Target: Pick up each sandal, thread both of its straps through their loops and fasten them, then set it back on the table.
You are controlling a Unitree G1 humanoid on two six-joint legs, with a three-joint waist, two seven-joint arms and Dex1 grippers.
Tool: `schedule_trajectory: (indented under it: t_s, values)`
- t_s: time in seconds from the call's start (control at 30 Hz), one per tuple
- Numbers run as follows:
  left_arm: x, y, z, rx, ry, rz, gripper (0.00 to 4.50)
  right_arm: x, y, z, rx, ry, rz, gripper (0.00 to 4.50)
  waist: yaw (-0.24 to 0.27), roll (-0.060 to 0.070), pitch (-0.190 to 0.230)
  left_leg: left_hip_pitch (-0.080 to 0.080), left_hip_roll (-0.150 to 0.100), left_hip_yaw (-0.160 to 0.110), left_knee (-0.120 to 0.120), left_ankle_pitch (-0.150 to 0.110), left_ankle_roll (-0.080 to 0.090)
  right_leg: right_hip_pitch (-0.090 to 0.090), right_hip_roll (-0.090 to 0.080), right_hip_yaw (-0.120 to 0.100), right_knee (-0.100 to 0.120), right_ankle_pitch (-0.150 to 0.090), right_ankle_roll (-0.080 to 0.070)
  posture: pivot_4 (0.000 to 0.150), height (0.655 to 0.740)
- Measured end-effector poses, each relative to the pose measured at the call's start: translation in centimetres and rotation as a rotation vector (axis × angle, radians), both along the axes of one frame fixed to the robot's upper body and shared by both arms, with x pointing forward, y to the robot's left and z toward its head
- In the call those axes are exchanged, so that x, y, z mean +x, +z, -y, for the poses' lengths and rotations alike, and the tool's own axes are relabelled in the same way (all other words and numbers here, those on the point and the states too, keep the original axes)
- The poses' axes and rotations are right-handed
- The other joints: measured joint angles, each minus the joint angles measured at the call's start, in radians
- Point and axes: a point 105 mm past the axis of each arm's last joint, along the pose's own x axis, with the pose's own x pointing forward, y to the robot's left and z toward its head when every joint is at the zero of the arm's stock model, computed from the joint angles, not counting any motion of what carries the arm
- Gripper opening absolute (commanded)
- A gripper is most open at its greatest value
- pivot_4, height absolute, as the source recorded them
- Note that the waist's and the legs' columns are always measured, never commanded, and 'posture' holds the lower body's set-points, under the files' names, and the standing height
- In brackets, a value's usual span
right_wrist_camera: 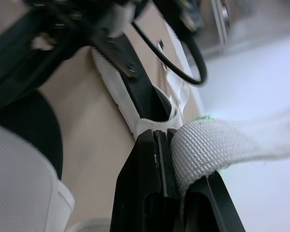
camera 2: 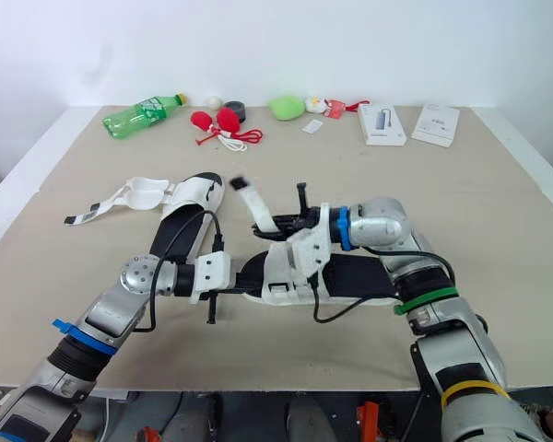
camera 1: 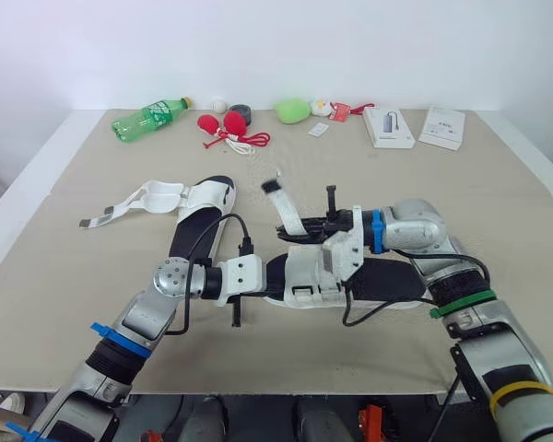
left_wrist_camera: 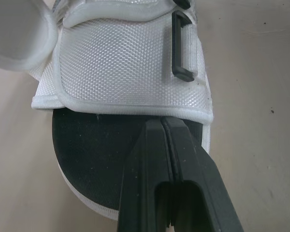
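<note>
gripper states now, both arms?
Left gripper: jaws shut, nothing visibly between them.
Right gripper: jaws shut on the white strap.

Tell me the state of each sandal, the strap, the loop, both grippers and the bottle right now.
near sandal: sole down, strap unfastened
strap: pulled upward, loose
black loop: empty
far sandal: flat on the table, straps undone
right gripper: shut on strap
left gripper: shut, at the near sandal's toe end
green bottle: lying on its side, capped
</note>
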Motion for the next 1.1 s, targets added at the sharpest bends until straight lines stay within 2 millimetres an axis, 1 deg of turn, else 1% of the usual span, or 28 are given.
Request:
schedule_trajectory:
  t_s: [0.1,0.17,0.33,0.5,0.53,0.63,0.67,0.7,0.77,0.8,0.83,0.9,0.97,1.07,1.1]
  values:
    - [0.0,0.0,0.1,0.000,-0.003,0.000,0.00,-0.8,-0.3,0.4,-0.074,0.089,0.137,0.10,0.001,0.000,0.000,0.000,0.000,0.000,0.000,0.000,0.000,0.000,0.000,0.000,0.000,0.000,-0.001,0.150,0.7400]
    - [0.0,0.0,0.1,0.000,-0.004,0.000,0.00,-1.0,-0.6,0.4,-0.090,0.122,0.177,0.10,0.002,0.000,0.000,0.000,0.000,0.000,0.000,0.000,0.000,0.000,0.000,0.000,0.000,0.000,-0.001,0.150,0.7400]
    - [0.0,0.0,0.2,0.000,-0.004,-0.003,0.00,-0.4,-0.5,0.9,-0.100,0.105,0.214,0.10,0.002,0.000,0.000,0.001,-0.001,0.000,0.000,0.000,0.000,0.001,-0.001,0.000,0.000,0.000,-0.002,0.150,0.7400]
    - [0.1,-0.1,0.2,0.002,-0.005,-0.004,0.00,-0.1,-0.4,0.9,-0.089,0.087,0.190,0.10,0.002,0.000,0.000,0.001,-0.001,0.000,0.000,0.000,0.000,0.002,-0.002,0.000,0.000,0.000,-0.002,0.150,0.7400]
    - [0.1,-0.1,0.2,0.002,-0.005,-0.004,0.00,0.0,-0.3,0.9,-0.086,0.080,0.176,0.41,0.002,0.000,0.000,0.001,-0.001,0.000,0.000,0.000,0.000,0.002,-0.002,0.000,0.000,0.000,-0.002,0.150,0.7400]
    - [0.1,-0.1,0.2,0.003,-0.006,-0.006,0.00,0.1,-0.2,1.3,-0.091,0.044,0.086,1.58,0.002,0.000,0.000,0.002,-0.002,0.000,0.000,0.000,0.000,0.003,-0.002,0.000,0.000,0.000,-0.002,0.150,0.7400]
    - [0.1,-0.1,0.2,0.003,-0.006,-0.006,0.00,0.0,-0.2,1.7,-0.109,0.033,0.058,2.03,0.002,0.000,0.000,0.003,-0.002,0.000,0.001,0.000,0.000,0.004,-0.002,0.000,0.000,0.000,-0.002,0.150,0.7400]
    - [0.1,-0.1,0.2,0.003,-0.006,-0.006,0.00,0.0,-0.1,2.0,-0.116,0.021,0.041,2.61,0.002,0.000,0.000,0.003,-0.002,0.000,0.001,0.000,0.000,0.004,-0.002,0.000,0.000,0.000,-0.002,0.150,0.7400]
    - [0.1,-0.1,0.2,0.003,-0.007,-0.007,0.00,-0.3,0.1,2.9,-0.111,-0.018,-0.029,3.52,0.003,0.000,0.000,0.003,-0.002,-0.001,0.001,0.000,0.000,0.005,-0.002,0.000,0.000,0.000,-0.001,0.150,0.7400]
    - [0.1,-0.1,0.2,0.004,-0.007,-0.007,0.00,-0.4,0.3,3.4,-0.106,-0.040,-0.071,4.11,0.002,0.000,0.000,0.004,-0.002,-0.001,0.001,0.000,0.000,0.005,-0.002,0.000,0.000,0.000,-0.001,0.150,0.7400]
    - [0.1,-0.2,0.2,0.004,-0.006,-0.007,0.00,-0.5,0.4,3.7,-0.102,-0.054,-0.105,4.43,0.001,0.000,0.000,0.004,-0.002,-0.001,0.001,0.000,0.000,0.006,-0.002,0.000,0.000,0.000,-0.002,0.150,0.7400]
    - [0.1,-0.2,0.2,0.005,-0.006,-0.007,0.00,-0.7,0.6,4.1,-0.105,-0.072,-0.148,4.43,0.002,0.000,0.000,0.006,-0.002,-0.001,0.001,0.000,0.000,0.007,-0.002,0.000,0.000,0.000,-0.001,0.150,0.7400]
    - [0.1,-0.2,0.3,0.005,-0.006,-0.007,0.00,-0.9,0.8,4.7,-0.062,-0.119,-0.241,4.43,0.003,0.000,0.000,0.006,-0.002,-0.002,0.001,0.000,0.000,0.008,-0.002,-0.001,0.000,-0.001,-0.001,0.150,0.7400]
    - [0.1,-0.2,0.3,0.006,-0.008,-0.007,0.00,-1.0,1.1,5.9,0.062,-0.245,-0.487,4.43,0.003,0.001,0.000,0.005,-0.002,-0.002,0.001,0.000,0.001,0.008,-0.002,-0.001,0.000,-0.001,-0.002,0.150,0.7400]
    - [0.1,-0.2,0.3,0.006,-0.009,-0.007,0.00,-1.2,1.4,6.4,0.111,-0.302,-0.607,4.43,0.005,0.001,0.000,0.005,-0.002,-0.003,0.001,-0.001,0.001,0.008,-0.003,-0.001,0.000,-0.001,-0.002,0.150,0.7400]
